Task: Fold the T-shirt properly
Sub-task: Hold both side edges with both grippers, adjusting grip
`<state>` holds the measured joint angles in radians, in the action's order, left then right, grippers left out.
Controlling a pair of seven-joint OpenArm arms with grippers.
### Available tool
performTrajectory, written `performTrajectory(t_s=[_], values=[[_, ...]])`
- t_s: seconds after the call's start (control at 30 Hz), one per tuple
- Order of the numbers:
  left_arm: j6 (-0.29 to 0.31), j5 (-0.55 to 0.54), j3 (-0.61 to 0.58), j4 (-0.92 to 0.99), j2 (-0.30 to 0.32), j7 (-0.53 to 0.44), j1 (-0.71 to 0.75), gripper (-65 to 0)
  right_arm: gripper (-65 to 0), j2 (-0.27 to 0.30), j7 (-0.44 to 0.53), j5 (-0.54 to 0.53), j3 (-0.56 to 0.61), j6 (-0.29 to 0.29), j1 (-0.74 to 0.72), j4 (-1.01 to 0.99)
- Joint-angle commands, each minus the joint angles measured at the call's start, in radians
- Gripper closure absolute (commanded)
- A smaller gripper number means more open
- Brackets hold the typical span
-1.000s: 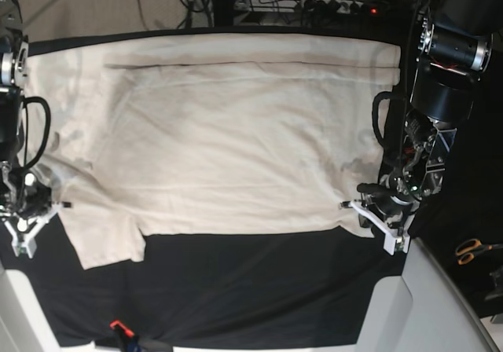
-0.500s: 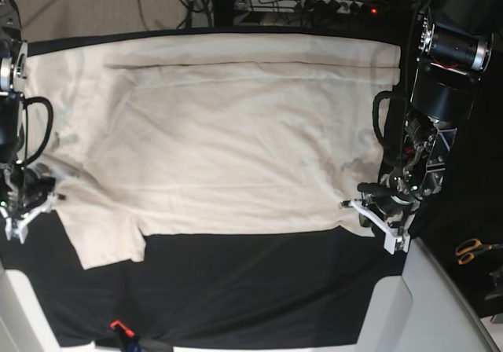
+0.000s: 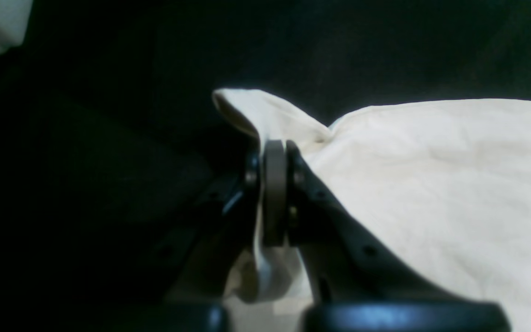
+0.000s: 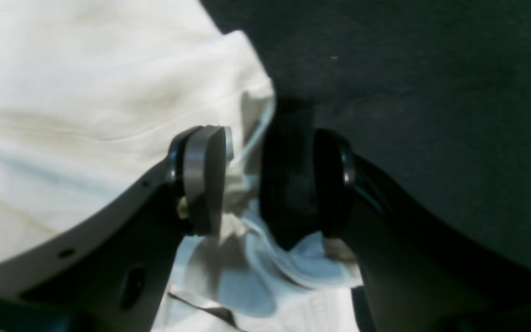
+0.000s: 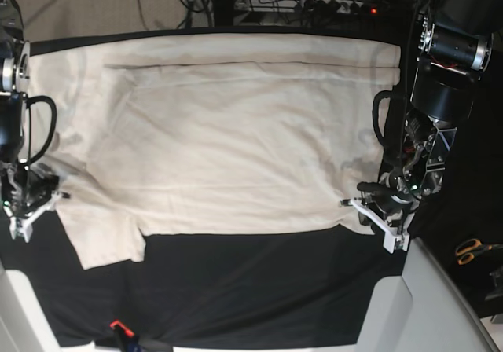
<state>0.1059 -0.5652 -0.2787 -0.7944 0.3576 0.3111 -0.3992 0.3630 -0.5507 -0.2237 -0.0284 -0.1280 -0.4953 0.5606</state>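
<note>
A cream T-shirt [image 5: 228,132] lies spread on the black-covered desk [image 5: 259,289], bare cloth along its near edge. The left tool [image 3: 274,193] is clamped on the shirt's hem corner; the right tool [image 4: 265,180] straddles the sleeve edge with jaws apart. Orange-handled scissors [image 5: 474,250] lie well beyond the hem.

Bare black cloth [image 5: 259,289] lies free below the T-shirt [image 5: 228,132]; scissors [image 5: 474,250] sit far aside.
</note>
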Motion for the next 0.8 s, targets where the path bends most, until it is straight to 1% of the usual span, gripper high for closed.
performTrajectory(t_s=[0.0, 0.07, 0.17, 0.23, 0.5, 0.77], values=[[0.005, -0.003, 0.003, -0.013, 0.013, -0.014, -0.027, 0.0, -28.5, 0.012, 0.013, 0.002, -0.003, 0.0, -0.033, 0.014], [0.005, -0.003, 0.003, -0.013, 0.013, -0.014, -0.027, 0.0, -28.5, 0.006, 0.013, 0.002, 0.003, 0.0, -0.035, 0.016], [0.005, -0.003, 0.003, -0.013, 0.013, -0.014, -0.027, 0.0, -28.5, 0.003, 0.013, 0.002, 0.069, 0.0, -0.044, 0.039], [0.005, -0.003, 0.003, -0.013, 0.013, -0.014, -0.027, 0.0, -28.5, 0.003, 0.013, 0.0, 0.092, 0.0, -0.049, 0.045], [0.005, -0.003, 0.003, -0.013, 0.013, -0.014, -0.027, 0.0, -28.5, 0.001, 0.019, 0.0, 0.091, 0.003, -0.062, -0.014], [0.005, -0.003, 0.003, -0.013, 0.013, -0.016, -0.027, 0.0, -28.7, 0.023, 0.021, 0.0, 0.091, 0.004, -0.062, -0.021]])
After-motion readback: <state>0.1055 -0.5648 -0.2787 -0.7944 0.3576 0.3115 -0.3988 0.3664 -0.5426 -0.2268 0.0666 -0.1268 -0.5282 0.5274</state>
